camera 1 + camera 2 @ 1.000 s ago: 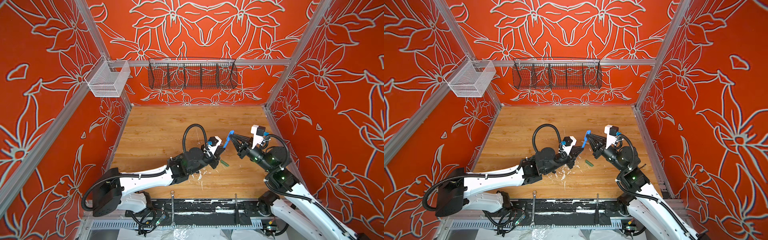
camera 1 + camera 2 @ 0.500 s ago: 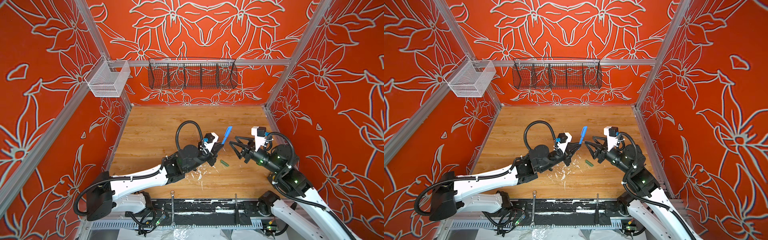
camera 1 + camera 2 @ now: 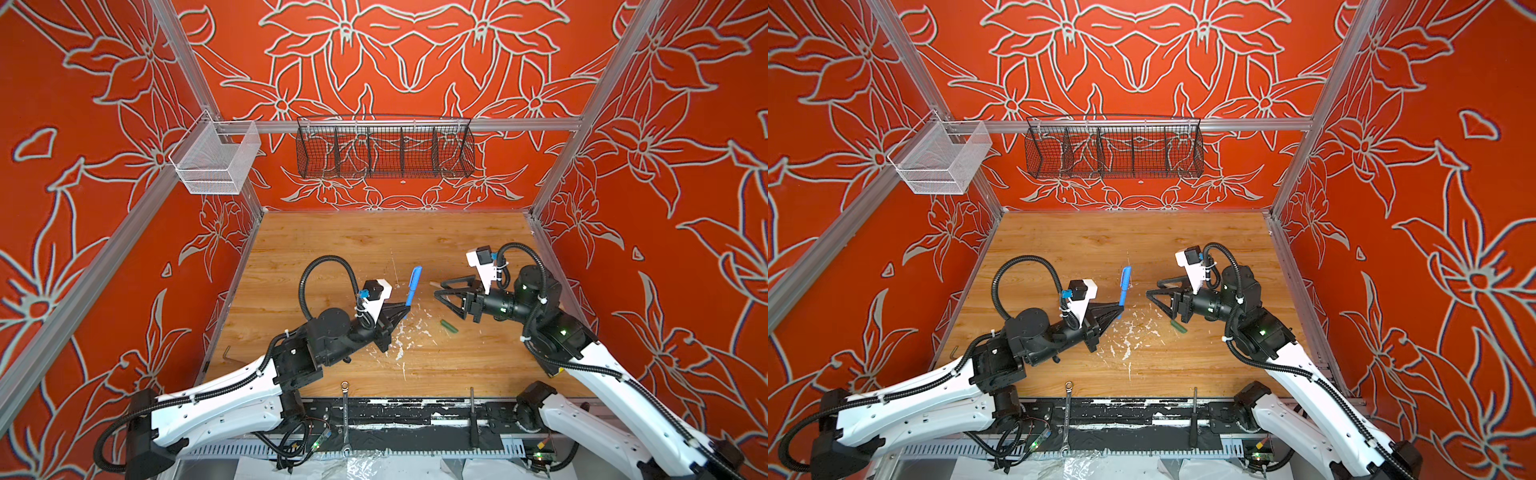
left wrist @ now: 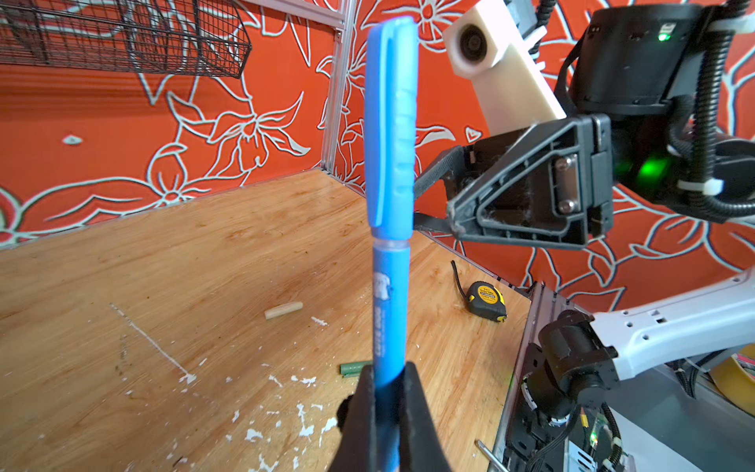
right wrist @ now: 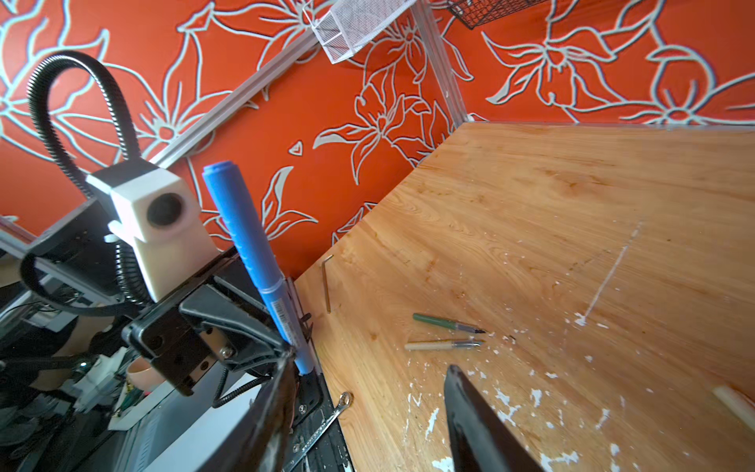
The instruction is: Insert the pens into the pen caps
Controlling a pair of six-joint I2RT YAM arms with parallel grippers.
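Two bare pens: green pen [image 5: 441,321] and tan pen [image 5: 437,345] lie side by side on the table [image 3: 374,241], on the left arm [image 3: 232,386] side of the blue pen [image 4: 390,310]. Neither is capped yet, and a low arm pass could scatter them.
Left fingers [image 4: 423,425]: pinching the blue pen's very bottom end, with the pen upright in the air. So short a hold may let it swing or slip.
Blue cap [image 4: 390,122]: on top of the blue pen. A clear ring [image 4: 391,244] shows at the joint, so it may not be fully home and could work loose.
Tan cap [image 4: 283,310]: on the table beyond the blue pen, apart from it. It looks round and apt to roll if nudged.
Green cap [image 3: 449,326]: on the table to the right of the blue pen, near it. It carries the same rolling risk.
Right fingers [image 5: 474,429]: spread and empty, just beside the top of the blue pen. A stray sweep would knock the pen askew.
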